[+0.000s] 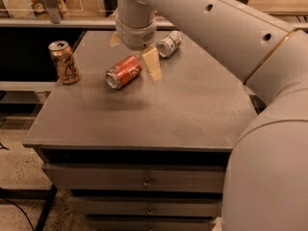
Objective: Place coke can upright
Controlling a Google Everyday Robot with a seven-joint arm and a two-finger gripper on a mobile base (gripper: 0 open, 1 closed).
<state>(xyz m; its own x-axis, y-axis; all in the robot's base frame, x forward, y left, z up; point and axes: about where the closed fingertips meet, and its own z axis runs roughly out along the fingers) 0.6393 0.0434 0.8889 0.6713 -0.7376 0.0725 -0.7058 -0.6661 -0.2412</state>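
Gripper (134,53) open, fingers spread just above coke can (123,72). Coke can on its side on table (144,124), not gripped.

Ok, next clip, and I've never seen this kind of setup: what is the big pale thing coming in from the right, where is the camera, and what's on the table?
The big pale shape is a robot arm. It reaches in from the lower right and ends in a gripper, a clamp with two tan fingers. There is only one camera view, looking down on a grey table with drawers below; where the camera is mounted cannot be told. Three drink cans are on the table. An orange-red coke can lies on its side, a tan-gold can stands upright at the left edge, and a white-and-green can lies on its side further back. The gripper hangs just above the coke can with its fingers apart, holding nothing. The coke can is meant to be stood upright, and that is not yet done.
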